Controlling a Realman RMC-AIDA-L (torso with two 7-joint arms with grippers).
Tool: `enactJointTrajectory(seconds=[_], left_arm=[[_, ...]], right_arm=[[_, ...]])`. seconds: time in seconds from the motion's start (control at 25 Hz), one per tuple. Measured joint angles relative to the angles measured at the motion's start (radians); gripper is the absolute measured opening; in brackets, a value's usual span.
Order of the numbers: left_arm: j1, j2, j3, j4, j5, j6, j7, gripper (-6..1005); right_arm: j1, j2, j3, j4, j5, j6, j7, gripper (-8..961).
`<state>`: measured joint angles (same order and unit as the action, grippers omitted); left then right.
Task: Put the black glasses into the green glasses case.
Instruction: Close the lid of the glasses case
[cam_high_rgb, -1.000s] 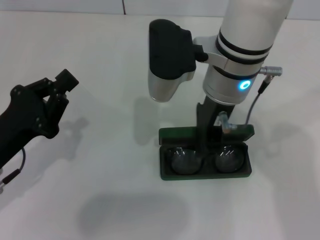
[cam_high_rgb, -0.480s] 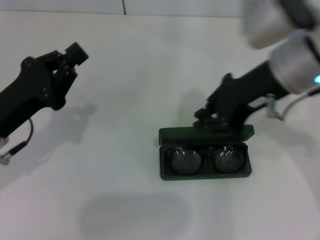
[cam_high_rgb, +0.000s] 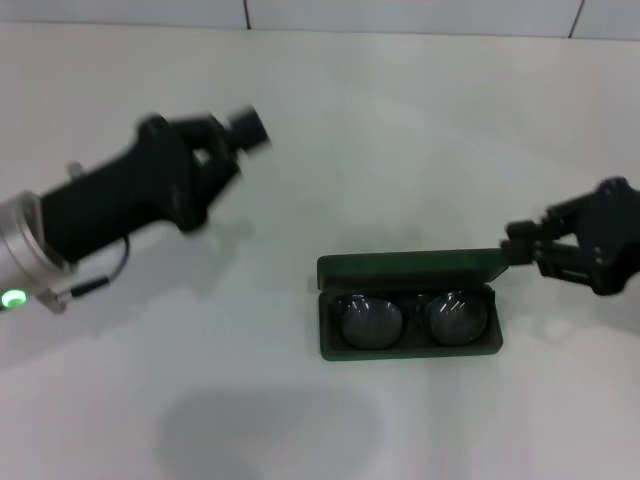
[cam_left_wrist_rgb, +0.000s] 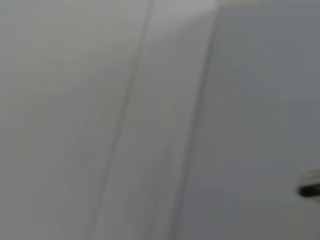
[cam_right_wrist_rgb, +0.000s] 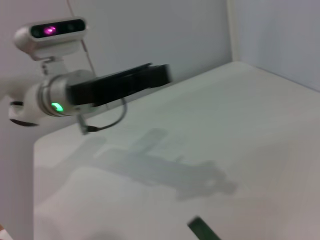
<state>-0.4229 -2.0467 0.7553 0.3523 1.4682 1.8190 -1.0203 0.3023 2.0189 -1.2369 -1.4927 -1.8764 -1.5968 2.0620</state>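
Black glasses (cam_high_rgb: 410, 318) lie inside the green glasses case (cam_high_rgb: 409, 272) in the head view, lenses up, lid open. The case sits on the white worktop (cam_high_rgb: 330, 150). The left gripper (cam_high_rgb: 240, 128) hangs at ten o'clock from the case, well apart. The right gripper (cam_high_rgb: 515, 245) is at three o'clock, just beside the lid's end. The left one's jaws are nearly shut; I cannot tell how the right one's stand.

The left wrist view shows only blurry grey.

In the right wrist view, the left gripper (cam_right_wrist_rgb: 160, 75) hangs over the worktop (cam_right_wrist_rgb: 225, 125), and a corner of the case (cam_right_wrist_rgb: 201, 230) peeks in.
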Motion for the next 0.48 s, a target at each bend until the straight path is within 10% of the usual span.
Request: enactJointTrajectory(seconds=[0.48], left_arm=[[0.023, -0.054, 0.183, 0.068, 0.012, 0.094, -0.041, 31]], right_arm=[[0.012, -0.003, 0.385, 0.365, 0.092, 0.021, -0.262, 142]])
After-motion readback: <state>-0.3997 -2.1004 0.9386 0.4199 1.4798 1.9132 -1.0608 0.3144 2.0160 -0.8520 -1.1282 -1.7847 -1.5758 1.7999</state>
